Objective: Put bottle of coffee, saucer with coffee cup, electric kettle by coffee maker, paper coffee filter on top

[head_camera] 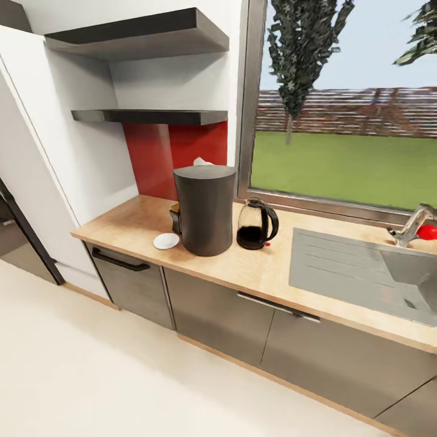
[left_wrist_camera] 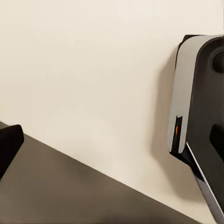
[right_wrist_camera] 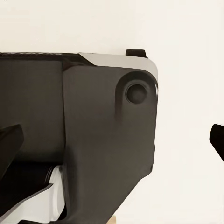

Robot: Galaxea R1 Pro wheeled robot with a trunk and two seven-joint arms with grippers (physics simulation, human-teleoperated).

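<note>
The tall dark grey coffee maker (head_camera: 204,209) stands on the tan countertop (head_camera: 243,270). A white paper coffee filter (head_camera: 203,161) peeks over the far rim of its top. The bottle of coffee (head_camera: 175,217) is half hidden at its left side. The white saucer (head_camera: 165,241) lies bare at its front left. The electric kettle (head_camera: 255,224) stands just to its right. The thin kitchen shelf (head_camera: 149,116) is bare. The coffee cup is out of view. My left gripper (left_wrist_camera: 112,144) and right gripper (right_wrist_camera: 112,140) hang open over pale floor, holding nothing.
A thicker dark board (head_camera: 139,33) hangs above the shelf. A grey sink (head_camera: 364,267) with a faucet (head_camera: 417,223) and a red thing (head_camera: 428,232) takes the counter's right part. A window (head_camera: 346,121) backs it. The robot's own base (right_wrist_camera: 93,140) shows in both wrist views.
</note>
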